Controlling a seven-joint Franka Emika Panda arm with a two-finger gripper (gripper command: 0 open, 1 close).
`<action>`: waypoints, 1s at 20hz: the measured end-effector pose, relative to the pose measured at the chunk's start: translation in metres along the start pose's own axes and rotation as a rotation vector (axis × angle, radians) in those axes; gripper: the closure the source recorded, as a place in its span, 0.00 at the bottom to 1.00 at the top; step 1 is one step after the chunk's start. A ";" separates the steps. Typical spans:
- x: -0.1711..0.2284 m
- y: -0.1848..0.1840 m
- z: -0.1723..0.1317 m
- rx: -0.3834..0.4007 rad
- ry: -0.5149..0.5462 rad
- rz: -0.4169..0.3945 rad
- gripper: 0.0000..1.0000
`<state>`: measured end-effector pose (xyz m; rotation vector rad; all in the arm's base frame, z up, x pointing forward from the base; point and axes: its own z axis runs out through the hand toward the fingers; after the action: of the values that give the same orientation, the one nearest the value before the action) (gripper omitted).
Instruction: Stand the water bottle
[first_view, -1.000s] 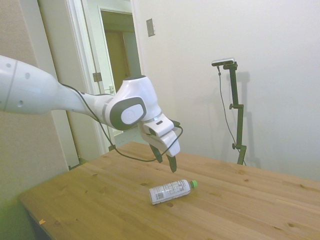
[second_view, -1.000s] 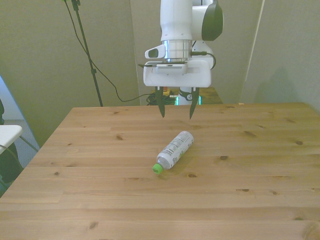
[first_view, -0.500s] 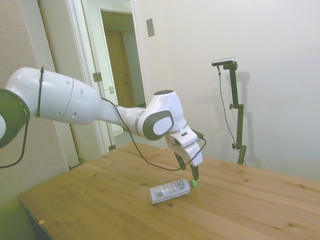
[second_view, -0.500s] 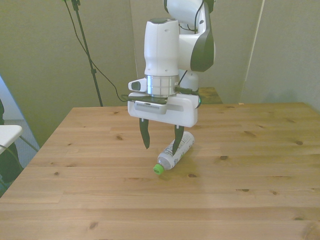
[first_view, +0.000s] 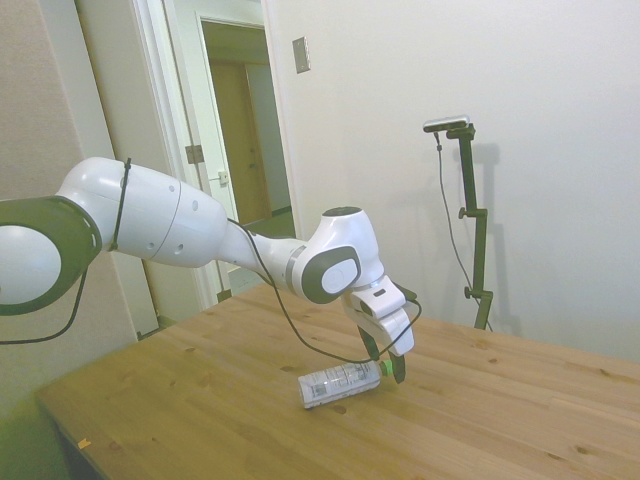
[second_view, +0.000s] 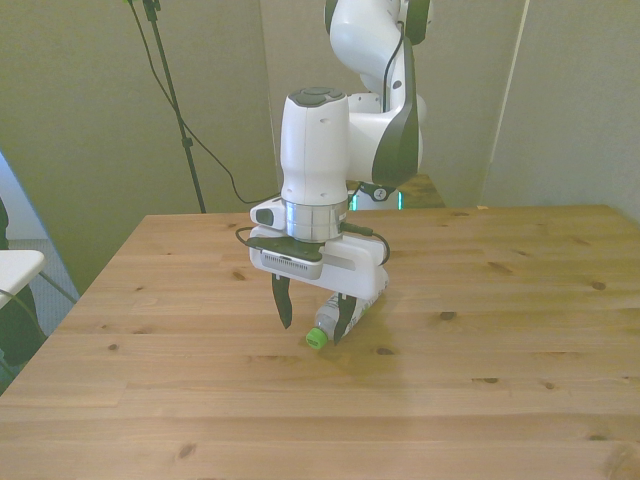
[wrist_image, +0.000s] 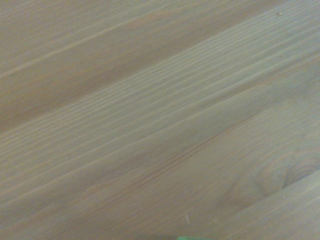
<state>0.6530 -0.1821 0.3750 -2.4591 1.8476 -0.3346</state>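
Bottle status: the water bottle (second_view: 345, 312) lies on its side on the wooden table (second_view: 520, 330), near the middle of the board. Its green cap (second_view: 316, 338) points toward the near edge in the front view, and the labelled body angles away toward the front view's right. In the side view the bottle (first_view: 340, 383) rests flat with its cap end under the gripper.

Gripper status: the gripper (second_view: 311, 318) is low over the cap end, fingers pointing down and spread apart. In the front view one finger sits on the front view's left of the cap with open table between them; the other overlaps the neck just behind the cap. Whether that finger touches the plastic cannot be told. Nothing is clamped. In the side view the gripper (first_view: 385, 362) hangs just above the table at the cap end.

Wrist camera: only blurred wood grain (wrist_image: 160, 120) shows, with a thin green sliver at one margin, probably the cap.

Progress: none of the standing work is complete. The approach appears nearly finished, with the fingers straddling the neck region. Remaining steps, as judged: close on the neck or cap, lift and rotate the bottle upright, set its base on the table, release.
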 end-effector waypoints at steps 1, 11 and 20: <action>-0.003 -0.002 0.001 -0.001 -0.002 -0.003 1.00; -0.011 -0.004 0.017 -0.018 -0.009 -0.012 1.00; -0.008 -0.002 0.018 -0.020 -0.008 -0.006 1.00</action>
<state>0.6560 -0.1753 0.3562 -2.4758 1.8495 -0.3073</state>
